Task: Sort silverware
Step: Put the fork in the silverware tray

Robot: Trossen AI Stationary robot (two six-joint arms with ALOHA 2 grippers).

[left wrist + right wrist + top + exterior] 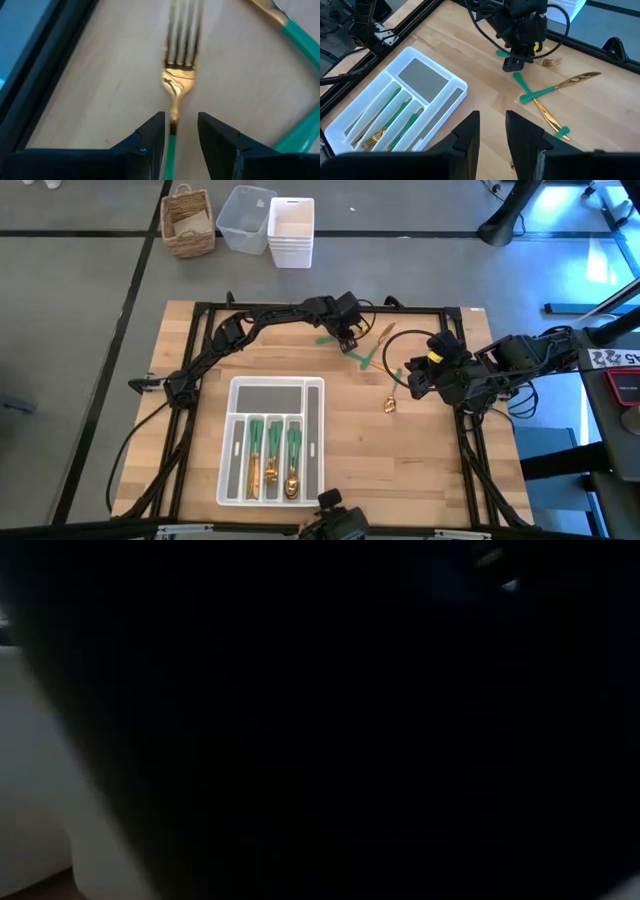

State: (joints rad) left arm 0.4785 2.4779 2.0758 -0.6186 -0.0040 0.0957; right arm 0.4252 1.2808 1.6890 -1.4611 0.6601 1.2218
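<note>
Pale wooden desk carries a white plastic organizer tray near its front edge, with several long compartments. Three of these compartments hold gold-headed, green-handled cutlery pieces, lying along the length of the tray.

Near the back edge of the desk, about at its middle, the left gripper is low over a gold fork with a slim green handle. In the left wrist view its jaws stand narrow, one on each side of the fork's green handle just behind the gold neck, but a small gap shows on both sides, so they do not press it. The fork lies flat on the wood.

Just beside it, toward the right edge, a gold knife with a green handle and another gold piece with a green handle lie crossed over each other. One more gold spoon lies near the right edge of the desk.

The right gripper hangs above the desk at the right edge, with the jaws narrowly apart and nothing between them.

The low view is dark and shows nothing useful.
</note>
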